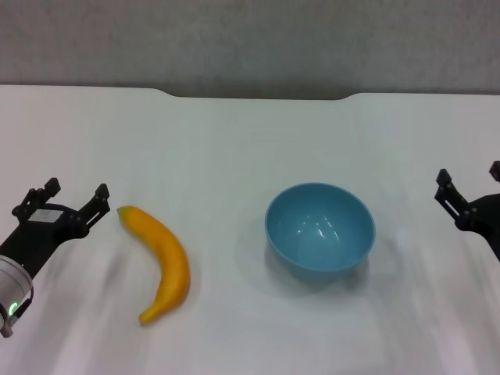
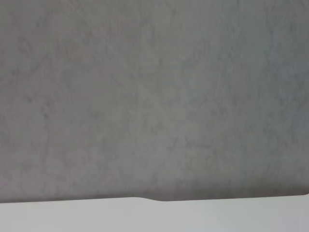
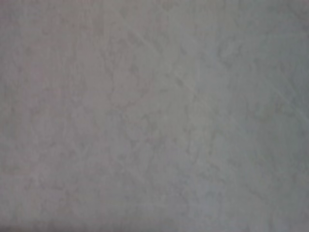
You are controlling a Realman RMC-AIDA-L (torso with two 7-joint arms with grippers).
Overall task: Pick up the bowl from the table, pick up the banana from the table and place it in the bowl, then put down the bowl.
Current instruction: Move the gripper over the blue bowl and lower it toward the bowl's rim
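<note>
A glossy light-blue bowl stands upright and empty on the white table, right of centre. The curved yellow banana lies on the table left of centre, its upper end pointing toward the left gripper. My left gripper hovers at the left edge, open, a short way from the banana's upper end and holding nothing. At the right edge my right gripper is open and empty, well to the right of the bowl. Neither wrist view shows the bowl, the banana or any fingers.
The table's far edge has a shallow notch against a grey wall. The left wrist view shows that wall above the table edge. The right wrist view shows only a plain grey surface.
</note>
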